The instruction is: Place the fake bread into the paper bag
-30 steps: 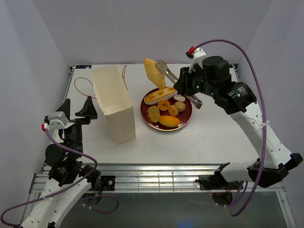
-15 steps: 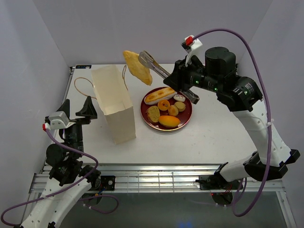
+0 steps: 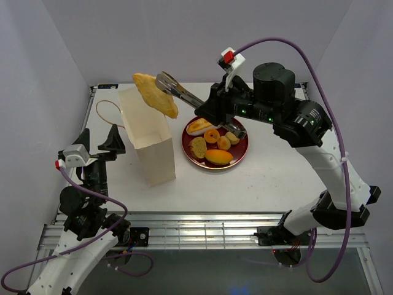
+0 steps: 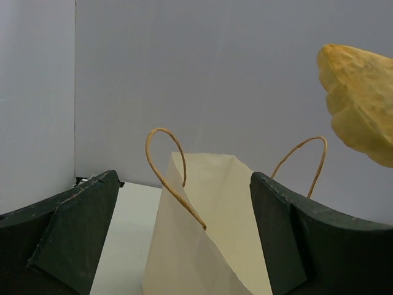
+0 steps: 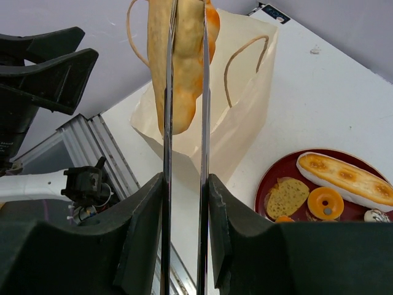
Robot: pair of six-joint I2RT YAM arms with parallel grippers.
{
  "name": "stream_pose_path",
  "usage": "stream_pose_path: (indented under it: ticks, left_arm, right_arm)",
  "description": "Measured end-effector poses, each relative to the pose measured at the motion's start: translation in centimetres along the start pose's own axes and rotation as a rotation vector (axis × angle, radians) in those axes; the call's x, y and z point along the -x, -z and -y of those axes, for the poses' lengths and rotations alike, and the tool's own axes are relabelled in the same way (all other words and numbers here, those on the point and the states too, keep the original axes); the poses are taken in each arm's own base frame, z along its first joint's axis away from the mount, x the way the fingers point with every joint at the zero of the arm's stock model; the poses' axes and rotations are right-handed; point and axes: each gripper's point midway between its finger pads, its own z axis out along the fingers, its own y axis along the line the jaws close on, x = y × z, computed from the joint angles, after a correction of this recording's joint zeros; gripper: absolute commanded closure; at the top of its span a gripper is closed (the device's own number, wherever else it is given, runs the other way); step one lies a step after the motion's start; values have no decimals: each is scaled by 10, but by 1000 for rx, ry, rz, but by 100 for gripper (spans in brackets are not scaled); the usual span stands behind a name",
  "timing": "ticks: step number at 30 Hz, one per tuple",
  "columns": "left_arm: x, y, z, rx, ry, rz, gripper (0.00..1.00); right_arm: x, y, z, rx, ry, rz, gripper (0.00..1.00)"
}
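My right gripper (image 3: 210,109) is shut on metal tongs (image 3: 179,93). The tongs pinch a long yellow-orange fake bread (image 3: 155,94), held in the air over the open top of the upright paper bag (image 3: 150,138). In the right wrist view the gripper (image 5: 184,203) clamps the tongs (image 5: 167,123), and the bread (image 5: 184,55) hangs above the bag (image 5: 245,117). More bread lies on the dark-red plate (image 3: 244,142): a long roll (image 3: 199,126), a slice (image 3: 198,146), a donut (image 3: 212,136) and an orange roll (image 3: 218,157). My left gripper (image 3: 105,140) is open and empty, left of the bag (image 4: 209,246).
The bag's cord handles (image 3: 101,110) are on its left and right sides. The plate (image 5: 261,184) sits just right of the bag. White walls close in the table at the left, back and right. The held bread also shows in the left wrist view (image 4: 362,104).
My right arm has swung left with the tongs and bread, from above the plate to above the bag's top. The left arm has not moved.
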Motion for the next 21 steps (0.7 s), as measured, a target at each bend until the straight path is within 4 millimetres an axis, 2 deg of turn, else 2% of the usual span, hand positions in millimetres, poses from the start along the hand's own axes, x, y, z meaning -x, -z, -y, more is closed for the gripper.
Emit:
stream_pose_path:
  ticks: [7,14,21]
  left_arm:
    - [0,0,0,1,-2,0,2]
    - [-1,0,-1,7,-3,-1,2]
    - [-1,0,-1,7,-3,-2,2]
  right_arm:
    - [-8,-27,-8,29,-8,-18,63]
    - [-27,-64,-2,25,-23,-72,63]
    - [-48,-86,4,17,-36,-121,59]
